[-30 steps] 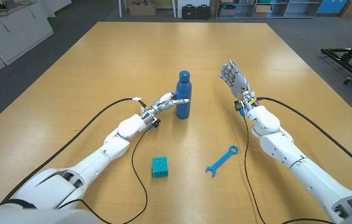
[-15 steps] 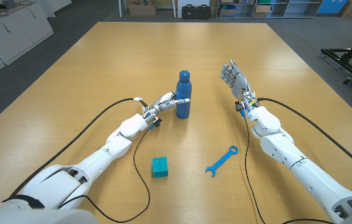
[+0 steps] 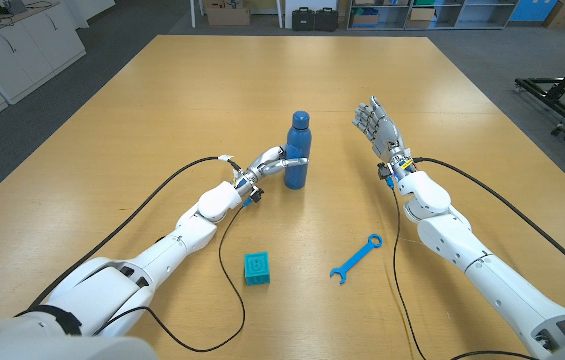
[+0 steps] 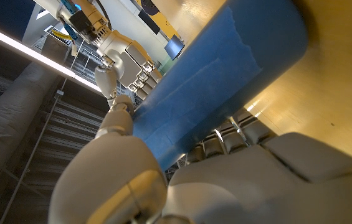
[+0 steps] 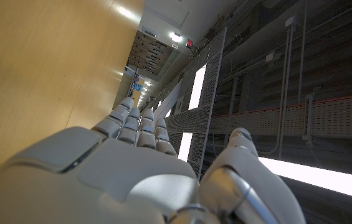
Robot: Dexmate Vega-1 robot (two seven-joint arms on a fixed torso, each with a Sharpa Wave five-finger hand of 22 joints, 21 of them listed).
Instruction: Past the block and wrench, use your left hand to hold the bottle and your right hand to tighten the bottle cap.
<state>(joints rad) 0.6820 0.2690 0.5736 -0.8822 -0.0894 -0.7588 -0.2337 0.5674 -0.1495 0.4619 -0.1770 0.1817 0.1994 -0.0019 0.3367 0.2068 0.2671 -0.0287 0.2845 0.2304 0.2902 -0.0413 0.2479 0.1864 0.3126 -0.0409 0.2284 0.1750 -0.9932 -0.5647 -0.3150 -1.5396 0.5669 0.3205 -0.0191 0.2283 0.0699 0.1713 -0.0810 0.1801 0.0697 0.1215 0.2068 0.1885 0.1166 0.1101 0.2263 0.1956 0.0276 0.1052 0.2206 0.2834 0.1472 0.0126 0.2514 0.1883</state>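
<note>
The holding half of the job looks done; the tightening half has not begun. Just above the centre of the head view, the tall blue metal bottle [image 3: 298, 151] stands upright on the light wooden desk [image 3: 142, 120], and the left hand [image 3: 267, 164] grips its lower body from the picture's left side. The left wrist view confirms it — fingers [image 4: 116, 127] curl round the blue wall, the palm pressed close against it.

The right hand [image 3: 379, 129] sits in the upper right of the head view, well apart from the bottle. It is released, fingers spread and reaching up and away, holding nothing. The right wrist view agrees: straightened fingers over bare desk with nothing between them.

So what is left, by my reading, is the whole cap step — the right hand has to cross leftward to the rounded blue cap [image 3: 300, 121] at the bottle's top, close on it and turn.

The bottle's long axis runs vertical, base on the desk and cap pointing straight up, with no lean that I can make out.

Lower in the head view lie the two things named as landmarks: the small teal cube block [image 3: 256, 267] at lower centre and the blue open-ended wrench [image 3: 356, 259] to its right, lying diagonally. Both are nearer the robot than the bottle and untouched by either hand.
</note>
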